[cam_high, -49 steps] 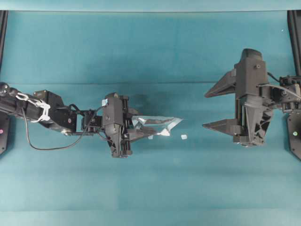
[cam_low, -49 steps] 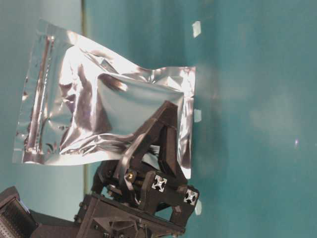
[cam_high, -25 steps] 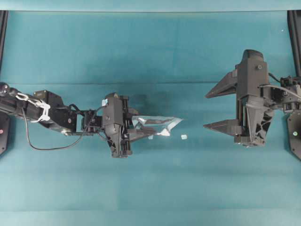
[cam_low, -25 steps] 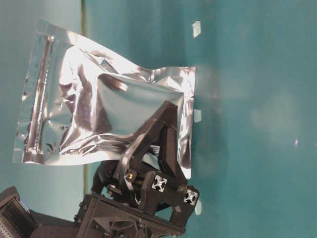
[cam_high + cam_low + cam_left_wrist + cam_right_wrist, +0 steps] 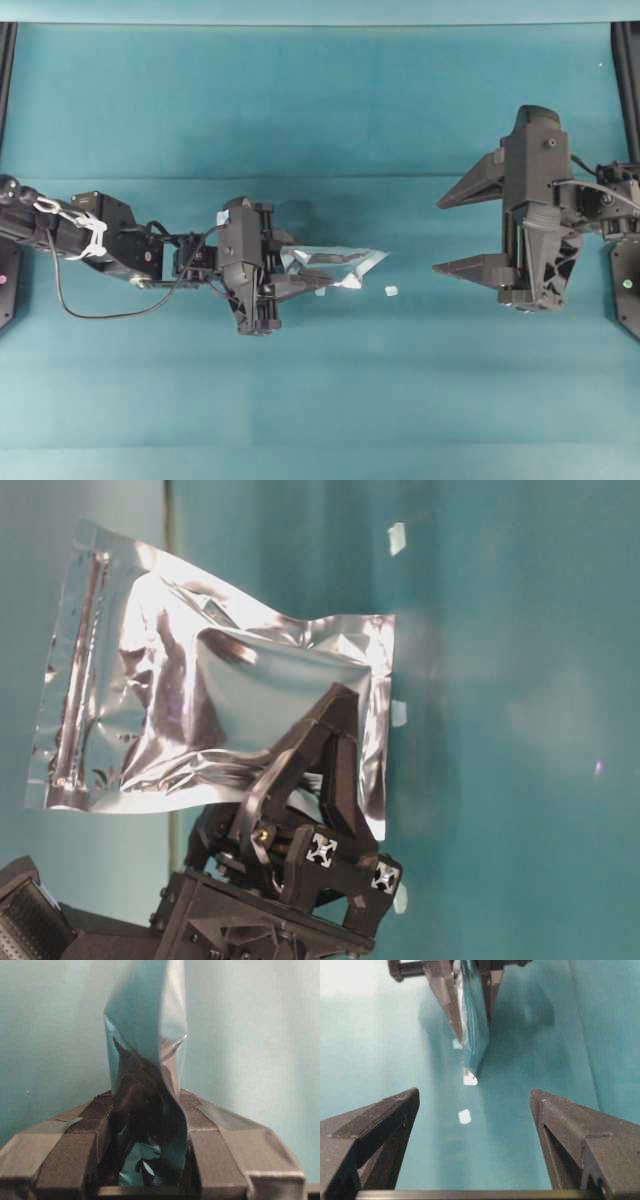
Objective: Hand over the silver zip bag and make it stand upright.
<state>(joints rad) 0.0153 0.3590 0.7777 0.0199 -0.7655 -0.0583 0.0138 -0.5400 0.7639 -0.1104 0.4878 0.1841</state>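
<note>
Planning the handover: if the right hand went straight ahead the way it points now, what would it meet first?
Most likely the free end of the silver zip bag, held edge-on by the left hand and centred between the open right hand's fingers. Depth is unclear; the white scrap lies lower, on the table.

1. A robot test rig in a lab, not a home: two black arms face each other across the teal bench (image 5: 320, 100).
2. Black frame rails (image 5: 8, 60) stand at the bench's edges.
3. Loose cable (image 5: 70, 300), fastened with white ties, runs along the left arm.
</note>
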